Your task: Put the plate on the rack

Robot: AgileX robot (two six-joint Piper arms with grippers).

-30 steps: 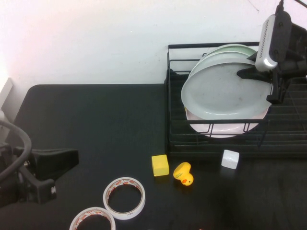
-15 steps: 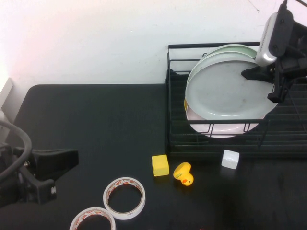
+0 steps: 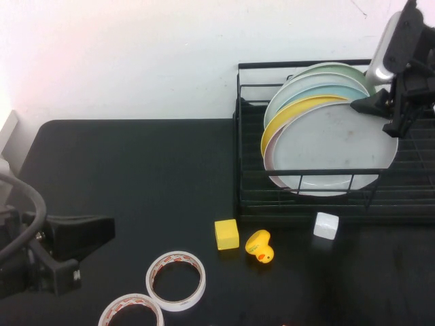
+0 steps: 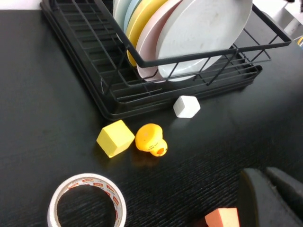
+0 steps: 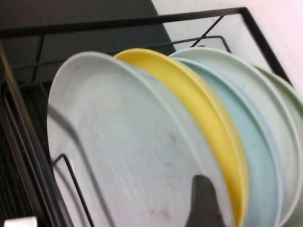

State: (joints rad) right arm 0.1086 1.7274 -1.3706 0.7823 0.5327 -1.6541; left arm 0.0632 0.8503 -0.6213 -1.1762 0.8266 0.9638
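The grey plate (image 3: 333, 146) stands on edge at the front of the black wire rack (image 3: 239, 136), leaning back against a pink, a yellow, a pale blue and a green plate. My right gripper (image 3: 382, 117) is at the plate's upper right rim and shut on it. In the right wrist view one finger (image 5: 202, 203) lies on the plate's face (image 5: 128, 156); the other is hidden. The plate (image 4: 203, 33) and rack (image 4: 109, 94) also show in the left wrist view. My left gripper (image 3: 102, 227) is shut and empty, held well above the table's front left (image 4: 264, 172).
In front of the rack lie a yellow cube (image 3: 227, 233), a yellow rubber duck (image 3: 259, 246) and a white cube (image 3: 326, 225). Two tape rolls (image 3: 176, 280) (image 3: 130, 310) lie at the front. An orange block (image 4: 222, 218) sits by the left gripper.
The grey plate has tipped more upright and dropped down behind the rack's front rail, uncovering the yellow plate behind it. My right gripper moved right. The left arm stayed still.
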